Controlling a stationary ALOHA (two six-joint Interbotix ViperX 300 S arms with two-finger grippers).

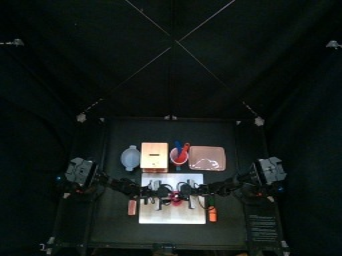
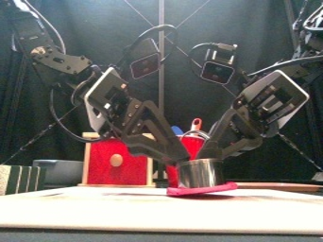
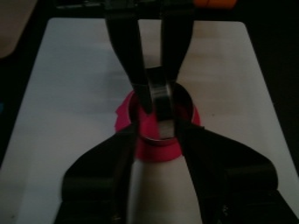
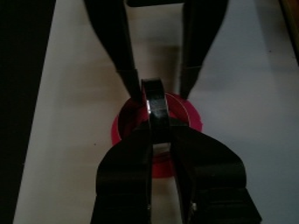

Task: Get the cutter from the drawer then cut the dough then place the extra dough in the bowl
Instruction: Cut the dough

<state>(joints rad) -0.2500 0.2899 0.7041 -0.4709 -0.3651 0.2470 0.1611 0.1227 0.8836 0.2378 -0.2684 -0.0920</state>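
A: Dough lay nearest, lower middle of frame, on the board; the cutter stood upright directly on it.
B: Grippers?
A: Right gripper was clamped on the cutter's rim; left gripper met its other side, grip unclear. Dough beneath the cutter showed around its rim.

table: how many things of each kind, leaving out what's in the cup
board: 1
dough: 1
cutter: 1
box: 1
bowl: 1
cup: 1
tray: 1
orange toy: 2
total: 9
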